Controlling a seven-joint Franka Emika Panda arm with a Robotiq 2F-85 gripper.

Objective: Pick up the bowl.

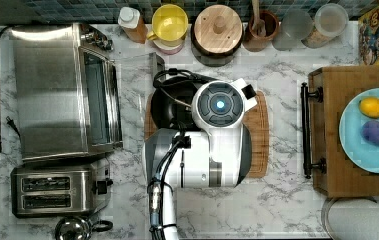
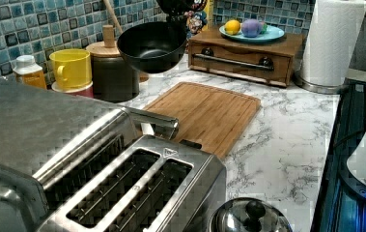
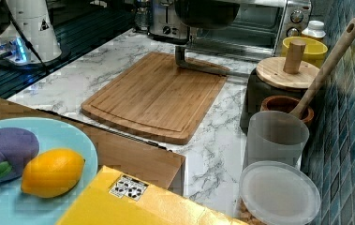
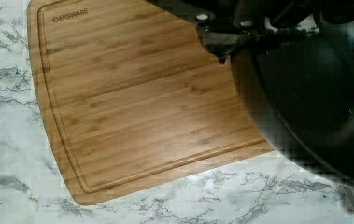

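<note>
The marble counter (image 1: 277, 210) carries every item; a toaster oven (image 1: 62, 90) occupies the top view's left side, with a two-slot toaster (image 1: 57, 192) nearer the top view's bottom edge; the white arm (image 1: 202, 150) rises over the middle of the counter in the top view; a bamboo cutting board (image 3: 156, 93) lies flat at the centre, its surface bare in the left view and the right view; a wooden drawer box (image 2: 243, 50) stands at the top view's right and bears a light blue plate (image 2: 267, 35) with a lemon (image 2: 232, 26) and a purple fruit (image 2: 250, 27); a paper towel roll (image 2: 332, 41) stands upright beside the box; the bowl (image 2: 151, 46), black and tilted, hangs in the air above the far end of the board in the left view, clear of the wood; the gripper (image 4: 221, 39) holds it by the rim, its fingers pinched closed on the bowl's edge in the wrist view; along the tiled wall stand a wooden-lidded canister (image 2: 110, 67), a yellow mug (image 2: 71, 69) and a small bottle (image 2: 28, 71).
</note>
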